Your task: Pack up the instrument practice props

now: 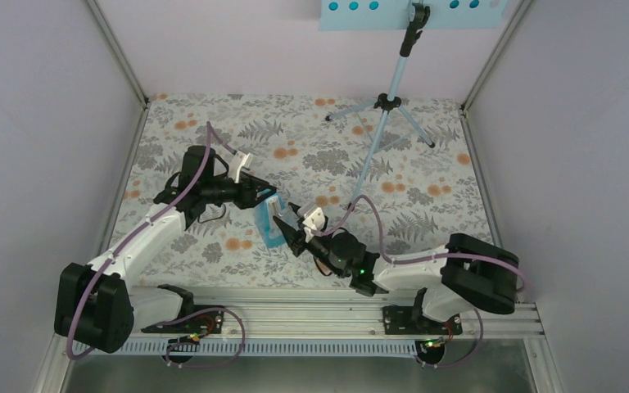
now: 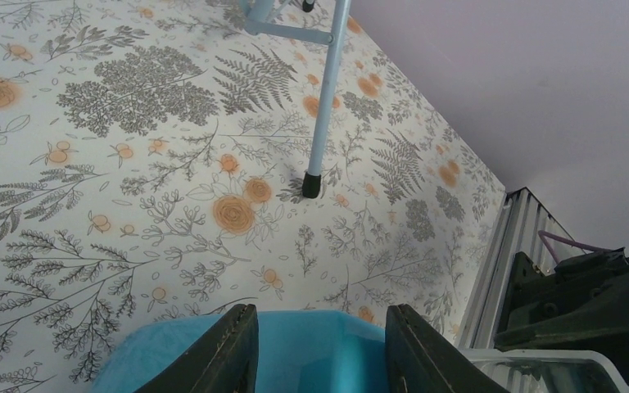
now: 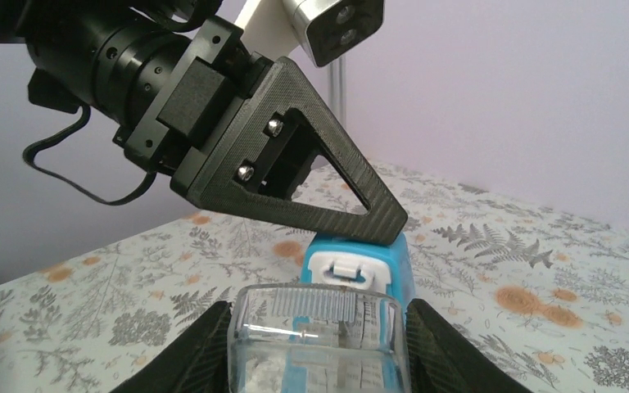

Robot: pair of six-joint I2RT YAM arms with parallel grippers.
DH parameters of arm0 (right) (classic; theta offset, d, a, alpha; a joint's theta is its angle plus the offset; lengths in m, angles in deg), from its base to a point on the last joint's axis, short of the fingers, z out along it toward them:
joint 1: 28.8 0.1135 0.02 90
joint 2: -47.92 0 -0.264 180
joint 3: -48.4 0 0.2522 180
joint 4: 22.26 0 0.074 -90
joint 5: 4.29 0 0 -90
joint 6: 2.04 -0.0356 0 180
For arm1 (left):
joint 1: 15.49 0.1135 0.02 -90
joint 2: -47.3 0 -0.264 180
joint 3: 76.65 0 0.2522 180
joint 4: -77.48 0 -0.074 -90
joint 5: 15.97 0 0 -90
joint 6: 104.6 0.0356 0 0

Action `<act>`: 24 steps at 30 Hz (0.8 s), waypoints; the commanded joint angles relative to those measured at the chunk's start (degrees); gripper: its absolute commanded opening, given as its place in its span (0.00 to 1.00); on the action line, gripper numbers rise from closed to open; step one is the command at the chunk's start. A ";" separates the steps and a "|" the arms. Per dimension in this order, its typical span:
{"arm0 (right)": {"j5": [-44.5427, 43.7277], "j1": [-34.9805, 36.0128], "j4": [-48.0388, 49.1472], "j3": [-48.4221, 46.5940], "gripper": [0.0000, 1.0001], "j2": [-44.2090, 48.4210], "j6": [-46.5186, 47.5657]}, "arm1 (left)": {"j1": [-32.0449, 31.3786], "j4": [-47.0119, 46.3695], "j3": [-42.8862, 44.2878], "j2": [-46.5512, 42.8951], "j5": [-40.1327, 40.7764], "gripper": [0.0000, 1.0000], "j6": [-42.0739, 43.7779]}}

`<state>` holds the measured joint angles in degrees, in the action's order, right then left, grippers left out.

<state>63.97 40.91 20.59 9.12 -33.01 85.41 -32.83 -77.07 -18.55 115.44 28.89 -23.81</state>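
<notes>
The small light blue wedge-shaped metronome (image 1: pixel 271 221) is held between both grippers well above the flowered cloth, left of centre. My left gripper (image 1: pixel 268 202) is shut on its blue body (image 2: pixel 319 352), one finger on each side. My right gripper (image 3: pixel 315 315) clamps the metronome's clear front cover (image 3: pixel 315 344); behind the cover show the blue body (image 3: pixel 400 266) and a white latch (image 3: pixel 344 270). A left-gripper finger (image 3: pixel 328 205) lies across the body's far end. The light blue tripod music stand (image 1: pixel 388 94) stands at the back right, its perforated desk (image 1: pixel 360 15) at the top edge.
One stand leg (image 2: pixel 325 98) reaches toward the middle of the cloth and ends in a black foot (image 2: pixel 311 185). Lilac walls with metal posts close off the left, back and right. A metal rail (image 1: pixel 311 315) carries both arm bases along the near edge.
</notes>
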 commanded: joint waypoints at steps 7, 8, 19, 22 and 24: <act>-8.33 1.81 12.35 -3.99 0.38 -8.37 1.16 | 0.20 3.31 -1.88 0.24 -1.42 0.39 2.07; -8.77 1.90 12.69 -4.13 0.38 -8.96 1.02 | 0.19 3.30 -1.89 0.22 -1.47 0.39 2.11; -10.93 2.26 14.88 -4.52 0.38 -13.35 -0.43 | 0.12 3.17 -1.97 0.33 -1.96 0.38 2.09; -11.57 2.48 14.78 -4.83 0.38 -13.75 -0.89 | 0.14 3.12 -1.97 0.49 -2.04 0.38 2.09; -12.15 2.81 14.82 -5.00 0.37 -13.91 -0.88 | 0.10 3.05 -1.98 0.57 -2.05 0.38 2.09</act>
<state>55.29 42.57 31.83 5.60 -46.04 85.74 -32.76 -77.36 -18.88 115.44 27.71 -23.55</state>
